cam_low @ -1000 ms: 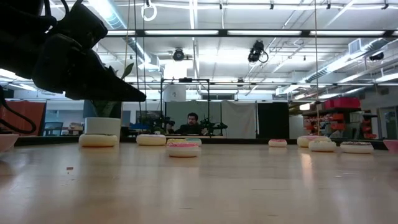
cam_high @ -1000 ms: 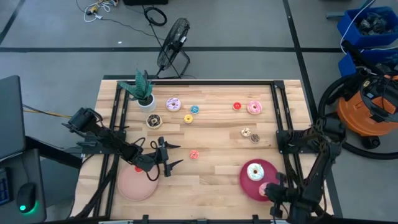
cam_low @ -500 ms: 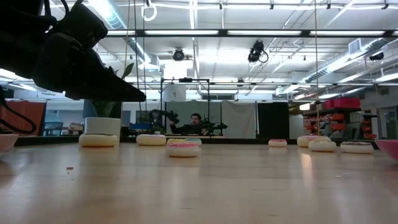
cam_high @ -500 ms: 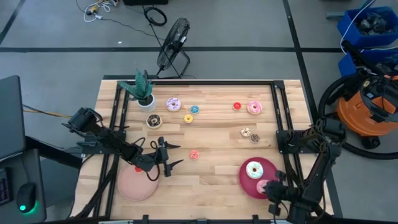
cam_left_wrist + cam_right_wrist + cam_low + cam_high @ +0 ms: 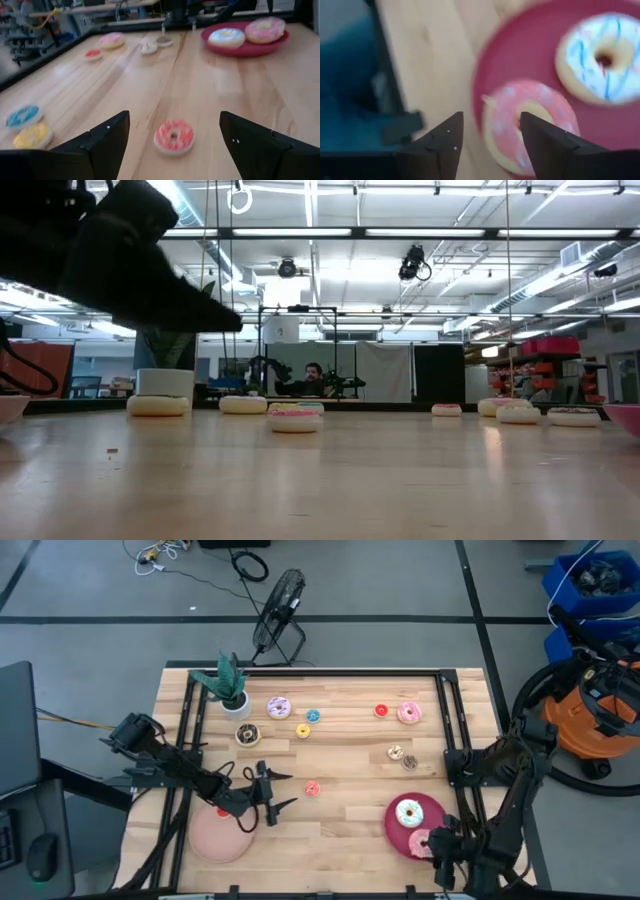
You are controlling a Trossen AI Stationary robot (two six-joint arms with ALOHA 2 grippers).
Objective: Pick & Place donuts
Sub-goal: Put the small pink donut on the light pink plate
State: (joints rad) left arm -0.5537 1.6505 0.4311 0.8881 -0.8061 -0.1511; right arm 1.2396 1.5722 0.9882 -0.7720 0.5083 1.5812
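Observation:
My right gripper [image 5: 438,842] [image 5: 491,119] stands open over the near edge of the crimson plate [image 5: 432,808]. A pink iced donut [image 5: 520,127] [image 5: 422,845] lies tilted on that plate's rim just under the fingers. A white donut with blue stripes [image 5: 409,812] lies beside it. My left gripper [image 5: 278,792] [image 5: 175,116] hovers open at the table's middle left. A small red-and-pink donut [image 5: 173,136] [image 5: 312,788] lies flat on the wood just ahead of its fingers, untouched. My right gripper's fingers point down at the pink donut's edge [image 5: 492,112]. One finger [image 5: 545,142] stands in front of the donut. I cannot tell whether it touches the donut, which rests tilted on the plate's rim.
Other donuts lie across the far half: purple-iced [image 5: 279,707], chocolate [image 5: 247,734], small blue [image 5: 314,716], yellow [image 5: 303,730], red [image 5: 380,711], pink [image 5: 409,713], and two small ones [image 5: 402,756]. A potted plant [image 5: 230,685] stands far left. A pale pink plate [image 5: 218,837] lies near left.
My right gripper has opened over the crimson plate and risen a little. The pink donut now lies on the plate beside the white one. My left gripper has risen slightly and stays open.

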